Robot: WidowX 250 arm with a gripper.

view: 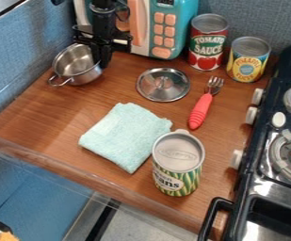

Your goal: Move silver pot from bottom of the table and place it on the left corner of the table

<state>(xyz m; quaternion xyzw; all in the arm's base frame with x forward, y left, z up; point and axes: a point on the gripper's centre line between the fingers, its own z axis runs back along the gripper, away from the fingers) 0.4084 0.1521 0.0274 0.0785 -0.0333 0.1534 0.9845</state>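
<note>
Wooden surface [50, 117] holds a silver pot [78, 74]; a black claw [101, 63] is at its rim, whether clamped I cannot tell.

A brown wood-grain tabletop [59, 124] is carrying a silver pot [77, 66] at its far left corner and a toy microwave [162, 28] along the back, with a red can [208, 44] and a yellow can [248, 61] standing to the right. A round metal lid [163, 85] is lying near a red-handled fork [201, 109], while a folded pale green cloth [125, 136] is spreading nearer the front edge and a green-labelled can [178, 164] is standing just beside it.
</note>
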